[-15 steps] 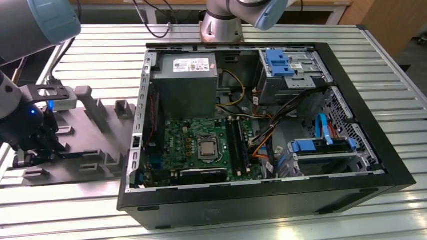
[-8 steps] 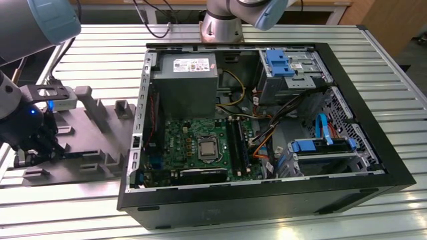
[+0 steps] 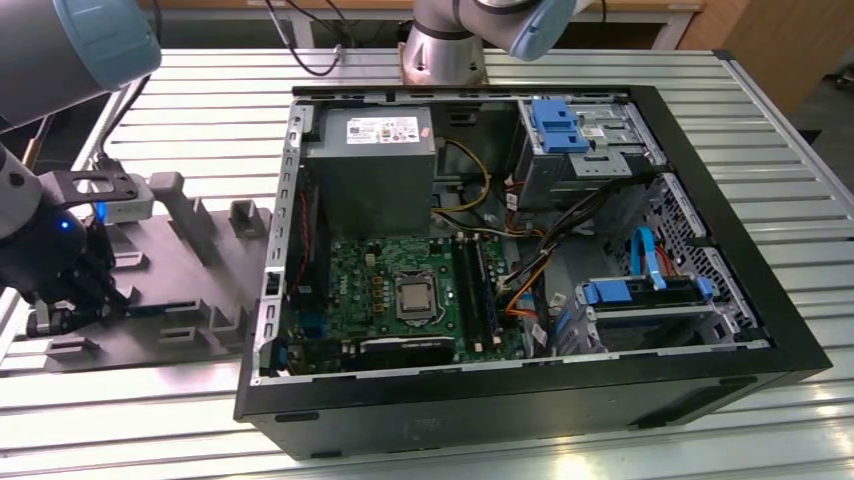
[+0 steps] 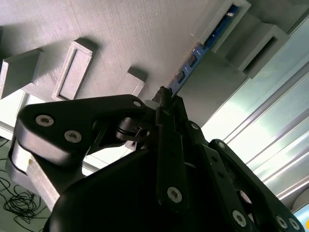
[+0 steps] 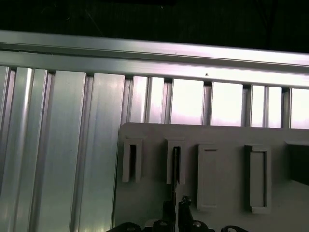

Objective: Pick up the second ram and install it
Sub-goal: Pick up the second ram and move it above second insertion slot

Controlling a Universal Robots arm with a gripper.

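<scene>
The second ram is a thin blue stick with small black chips, standing on edge in the posts of the grey holder block. In the first wrist view the ram sits in a narrow slot of the holder. My gripper is shut on the near end of the stick, one black finger on each side, as the first wrist view also shows at the gripper. In the exterior view the gripper is low over the holder at that view's left, away from the green board and its long black slots.
An open black computer case lies on the slatted metal table, to the exterior view's right of the holder. Inside are a grey power supply, blue drive brackets and loose cables. Another arm's base stands behind the case.
</scene>
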